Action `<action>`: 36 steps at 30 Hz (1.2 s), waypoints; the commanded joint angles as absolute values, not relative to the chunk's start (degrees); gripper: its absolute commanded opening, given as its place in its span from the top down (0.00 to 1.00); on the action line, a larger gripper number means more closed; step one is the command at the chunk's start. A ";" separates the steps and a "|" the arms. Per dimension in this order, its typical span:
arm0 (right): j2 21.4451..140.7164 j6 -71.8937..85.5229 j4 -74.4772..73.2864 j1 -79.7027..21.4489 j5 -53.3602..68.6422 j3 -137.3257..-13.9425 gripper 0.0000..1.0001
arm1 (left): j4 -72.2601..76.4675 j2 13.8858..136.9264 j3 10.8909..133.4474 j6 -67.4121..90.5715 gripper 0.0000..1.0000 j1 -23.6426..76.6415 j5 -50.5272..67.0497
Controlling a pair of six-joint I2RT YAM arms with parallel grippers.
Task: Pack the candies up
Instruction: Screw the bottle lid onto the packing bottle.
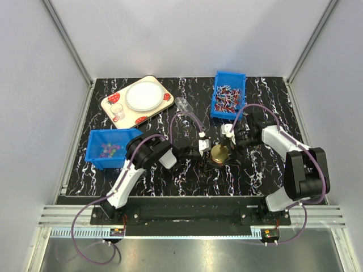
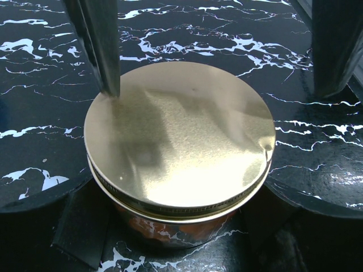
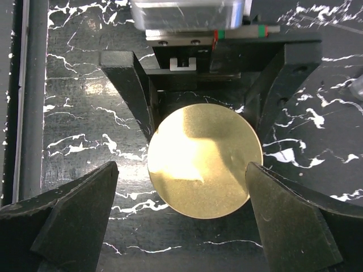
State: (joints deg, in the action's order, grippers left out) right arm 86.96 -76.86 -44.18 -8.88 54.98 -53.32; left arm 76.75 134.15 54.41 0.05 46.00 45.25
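The candies (image 1: pixel 109 150), tiny round sweets in pink, yellow, orange, blue and green, lie in a heap inside an open blue plastic bin (image 1: pixel 97 161) at the left of the black, white-veined marble-patterned table (image 1: pixel 187 181). They are well apart from the container in the middle of the table, a short round glass jar (image 2: pixel 170 229) with a flat, shiny gold metal lid (image 2: pixel 178 133) sitting on top of it. Whether the jar has anything in it cannot be told; the glass shows only dim reddish reflections.

The left gripper (image 3: pixel 202 116) reaches in from the left. Its two black fingers sit against opposite sides of the jar just under the lid and appear clamped on it, bracing it. The right gripper (image 3: pixel 181 167) comes from the other side with its jaws spread wide around the lid: one finger is at the lid's edge and the other stands clear, so it holds nothing.

Farther out, a second blue plastic bin (image 1: pixel 224 115) at the back right holds longer red, white and dark wrapped sweets (image 1: pixel 228 96). At the back left is a cream tray printed with strawberries (image 1: pixel 108 105), carrying a round white plate (image 1: pixel 143 95).

With the sweets in their bin and the jar capped, the step in hand looks like lid work, probably opening the jar. Next, the right jaws need to close evenly on the lid's rim and twist while the left arm keeps the jar from turning.
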 commanded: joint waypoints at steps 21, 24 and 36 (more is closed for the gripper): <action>87.54 -72.33 -40.69 -11.51 50.80 -53.61 0.00 | 77.08 135.88 55.46 0.79 0.39 45.70 46.05; 87.36 -71.20 -39.91 -12.30 50.01 -53.17 0.00 | 77.17 135.79 55.37 0.88 0.39 45.70 46.05; 84.38 -59.86 -34.98 -13.71 45.62 -50.28 0.14 | 77.26 135.35 54.84 0.44 0.39 45.79 44.22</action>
